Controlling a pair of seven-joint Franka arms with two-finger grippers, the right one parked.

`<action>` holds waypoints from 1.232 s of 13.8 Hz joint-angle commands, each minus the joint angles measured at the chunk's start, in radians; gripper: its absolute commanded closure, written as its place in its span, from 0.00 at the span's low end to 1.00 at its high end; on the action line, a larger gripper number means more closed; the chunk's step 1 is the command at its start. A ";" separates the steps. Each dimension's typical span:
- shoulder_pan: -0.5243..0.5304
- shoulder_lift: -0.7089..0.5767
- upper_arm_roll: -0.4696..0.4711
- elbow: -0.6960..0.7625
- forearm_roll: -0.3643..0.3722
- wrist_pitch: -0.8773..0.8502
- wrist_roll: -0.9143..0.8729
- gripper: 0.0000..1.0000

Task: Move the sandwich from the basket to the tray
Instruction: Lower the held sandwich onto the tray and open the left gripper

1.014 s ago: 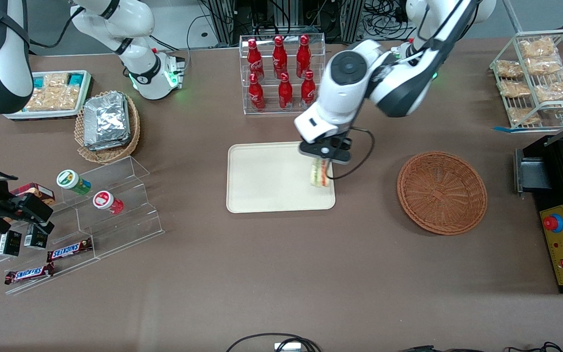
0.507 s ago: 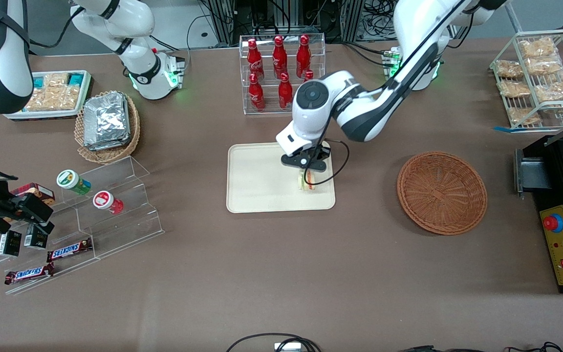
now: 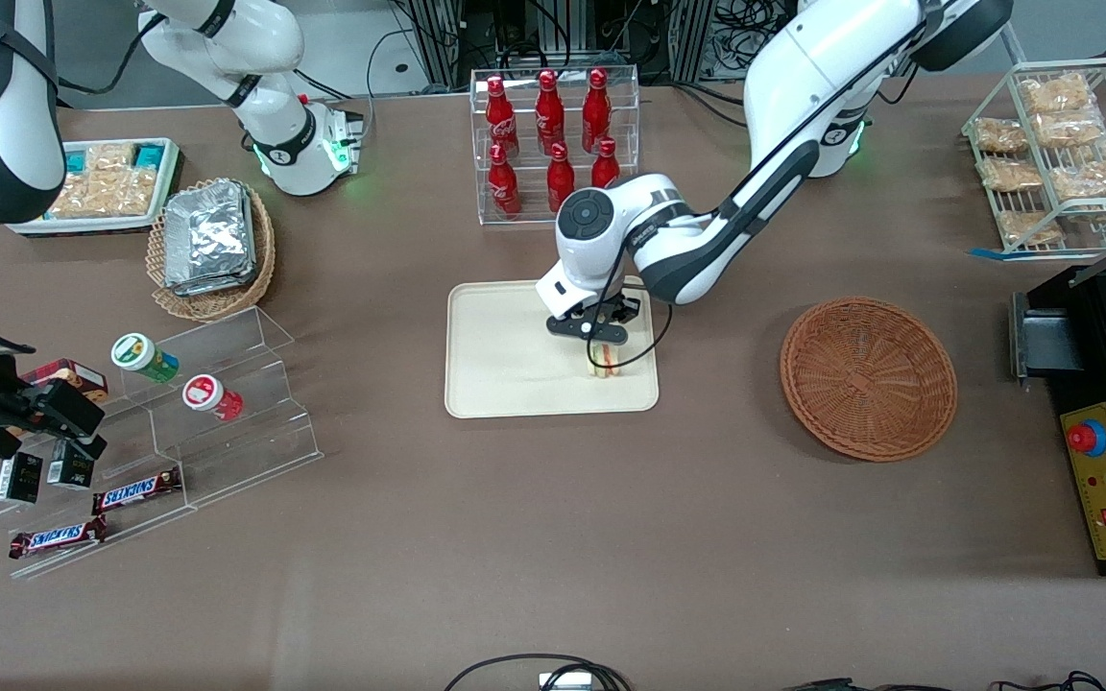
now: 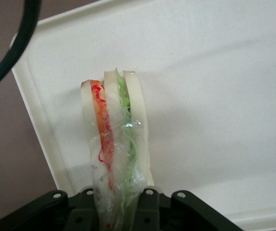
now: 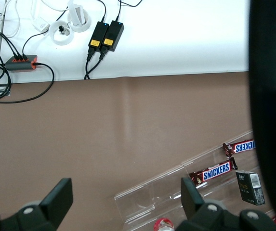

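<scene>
We find the sandwich (image 4: pixel 113 144) standing on edge, its bread slices and its orange and green filling running straight away from the claw (image 4: pixel 118 202), so the long axis points out from between the fingers and down toward the tray (image 4: pixel 215 96). The claw is clamped on the wrapped end of the sandwich — the clear film bunches where the fingers pinch it. In the front view the sandwich (image 3: pixel 603 360) hangs directly under the claw (image 3: pixel 599 344), over the part of the tray (image 3: pixel 505 374) that lies toward the basket (image 3: pixel 868 377), close to the tray's rim on that side.

That is the relation we think the coming move turns on: the sandwich sits straight below the claw and already above the tray, not above the bare surface (image 3: pixel 553 537). Whether its lower edge touches the tray yet, we cannot tell. Judging from this, letting go should need little more than a short drop and a parting of the fingers — though a wedge set down on its narrow edge may well tip onto its side.

The basket holds nothing we can see and stands well apart from the tray, toward the working arm's end.
</scene>
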 commanded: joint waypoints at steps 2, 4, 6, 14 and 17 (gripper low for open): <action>-0.016 0.021 0.004 0.020 0.030 -0.003 -0.026 0.40; -0.016 0.019 0.004 0.020 0.032 -0.007 -0.024 0.17; -0.016 0.013 0.004 0.025 0.030 -0.018 -0.029 0.01; 0.056 -0.038 0.002 0.267 -0.051 -0.265 -0.051 0.01; 0.103 -0.090 0.012 0.328 -0.076 -0.346 -0.081 0.01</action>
